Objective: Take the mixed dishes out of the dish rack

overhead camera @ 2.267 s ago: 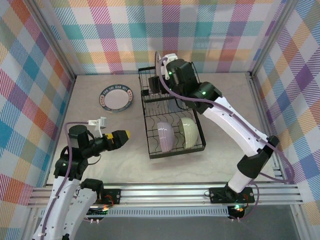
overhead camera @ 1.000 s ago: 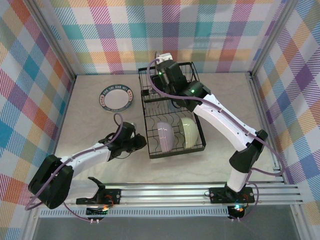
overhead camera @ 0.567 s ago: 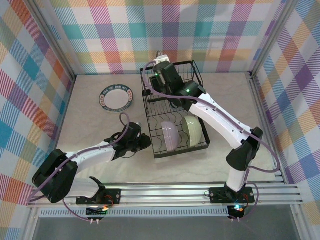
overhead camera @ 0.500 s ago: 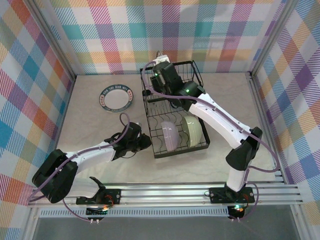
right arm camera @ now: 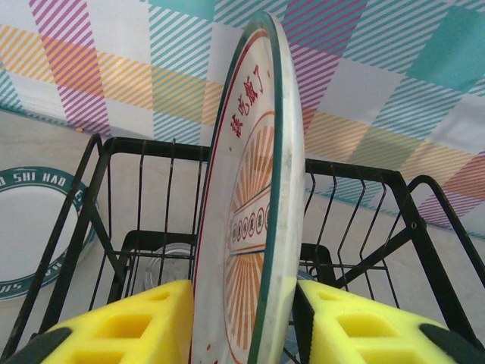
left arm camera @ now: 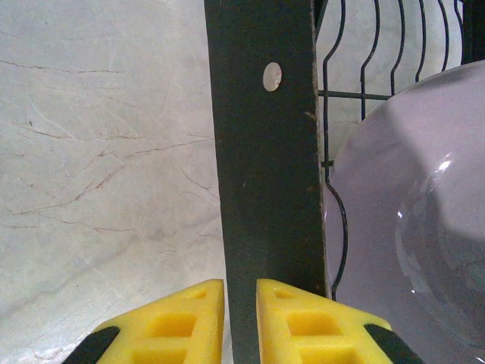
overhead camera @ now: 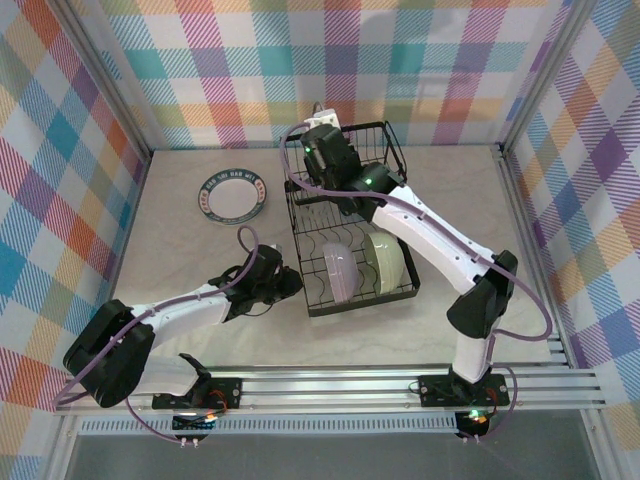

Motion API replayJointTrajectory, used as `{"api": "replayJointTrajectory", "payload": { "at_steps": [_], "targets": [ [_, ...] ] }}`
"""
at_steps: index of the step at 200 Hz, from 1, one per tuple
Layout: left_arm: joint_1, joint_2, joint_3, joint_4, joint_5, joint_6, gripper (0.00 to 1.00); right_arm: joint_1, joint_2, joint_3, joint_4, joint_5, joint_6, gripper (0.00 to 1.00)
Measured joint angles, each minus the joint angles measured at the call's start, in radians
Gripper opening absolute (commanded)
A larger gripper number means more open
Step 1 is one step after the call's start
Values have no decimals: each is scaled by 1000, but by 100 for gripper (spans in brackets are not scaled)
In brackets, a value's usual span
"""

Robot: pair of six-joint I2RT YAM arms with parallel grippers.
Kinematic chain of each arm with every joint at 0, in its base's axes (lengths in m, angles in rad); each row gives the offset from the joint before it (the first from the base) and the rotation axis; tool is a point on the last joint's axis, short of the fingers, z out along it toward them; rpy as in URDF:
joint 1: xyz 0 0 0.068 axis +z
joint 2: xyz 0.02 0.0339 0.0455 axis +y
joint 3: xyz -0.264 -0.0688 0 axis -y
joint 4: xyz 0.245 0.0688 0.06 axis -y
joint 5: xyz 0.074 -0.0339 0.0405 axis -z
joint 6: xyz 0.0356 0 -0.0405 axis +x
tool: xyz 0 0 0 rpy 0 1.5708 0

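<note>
Dish rack [left arm camera: 261, 189] frame bar sits clamped in the left pincer [left arm camera: 240, 292] at the rack's 8 o'clock corner. A lavender bowl [left arm camera: 409, 227] stands just beside it at 3 o'clock. The right pincer [right arm camera: 242, 303] is closing on the upright white plate with orange pattern [right arm camera: 254, 189] at the rack's 12 o'clock end. A blue-rimmed plate [overhead camera: 233, 195] lies flat on the counter [overhead camera: 180, 250], at 10 o'clock from the rack.

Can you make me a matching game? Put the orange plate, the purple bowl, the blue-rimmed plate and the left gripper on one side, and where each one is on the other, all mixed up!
1. orange plate
2. purple bowl
3. blue-rimmed plate
4. left gripper

A. flat on the table
B. clamped on the frame of the dish rack
C. between the fingers of the right gripper
D. standing in the rack beside the green bowl

Pairs: 1-C, 2-D, 3-A, 4-B
</note>
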State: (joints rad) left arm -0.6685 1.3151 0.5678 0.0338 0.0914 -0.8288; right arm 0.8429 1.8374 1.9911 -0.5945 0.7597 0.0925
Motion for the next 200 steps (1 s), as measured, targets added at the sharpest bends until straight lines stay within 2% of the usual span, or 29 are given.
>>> {"api": "replayJointTrajectory", "payload": {
  "at_steps": [86, 144, 200],
  "targets": [
    [-21, 18, -2, 32, -11, -25, 19, 3, 16, 0, 39, 88, 64, 18],
    [-32, 35, -2, 56, -11, -43, 19, 2, 23, -2, 81, 210, 71, 0],
    [-32, 36, -2, 55, -12, -43, 19, 3, 23, -36, 191, 273, -34, 0]
  ]
}}
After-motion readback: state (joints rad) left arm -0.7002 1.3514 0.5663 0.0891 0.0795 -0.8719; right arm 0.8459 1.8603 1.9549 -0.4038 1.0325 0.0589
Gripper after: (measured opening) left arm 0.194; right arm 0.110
